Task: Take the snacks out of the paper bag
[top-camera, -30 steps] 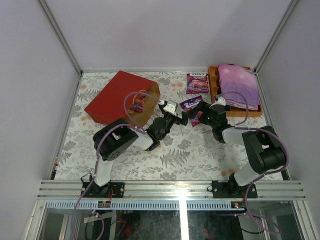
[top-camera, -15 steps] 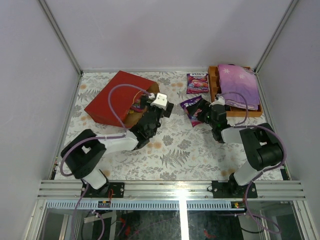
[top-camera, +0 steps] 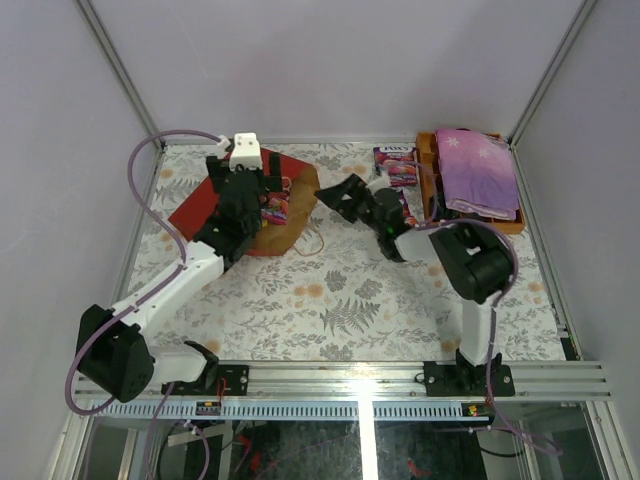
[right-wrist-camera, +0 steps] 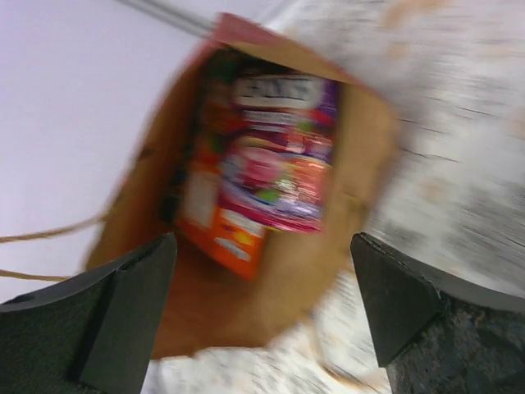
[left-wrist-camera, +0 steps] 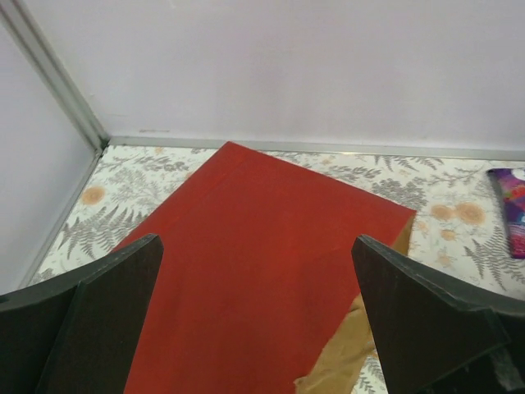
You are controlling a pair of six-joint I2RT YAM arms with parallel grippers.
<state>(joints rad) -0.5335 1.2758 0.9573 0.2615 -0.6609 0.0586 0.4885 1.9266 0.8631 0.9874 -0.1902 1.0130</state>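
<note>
The red paper bag (top-camera: pixel 210 205) lies on its side at the back left, its brown mouth (top-camera: pixel 292 215) facing right. Snacks show in the mouth: a purple pouch (right-wrist-camera: pixel 279 160) on top of an orange pouch (right-wrist-camera: pixel 215 215), both blurred in the right wrist view. My right gripper (top-camera: pixel 335 195) hangs open just right of the mouth, facing in, with nothing between its fingers (right-wrist-camera: pixel 123 312). My left gripper (top-camera: pixel 243 180) is raised over the bag's red top side (left-wrist-camera: pixel 262 263) and is open and empty. Another purple pouch (top-camera: pixel 395 165) lies on the table by the tray.
A brown wooden tray (top-camera: pixel 428 175) at the back right holds a folded purple cloth (top-camera: pixel 475 170). The bag's beige cord handle (top-camera: pixel 312 243) trails on the fern-patterned table. Grey walls close in the back and both sides.
My left arm swung from the table's middle to the back left, above the bag. My right gripper left the purple pouch in the middle and moved left to the bag's mouth.
</note>
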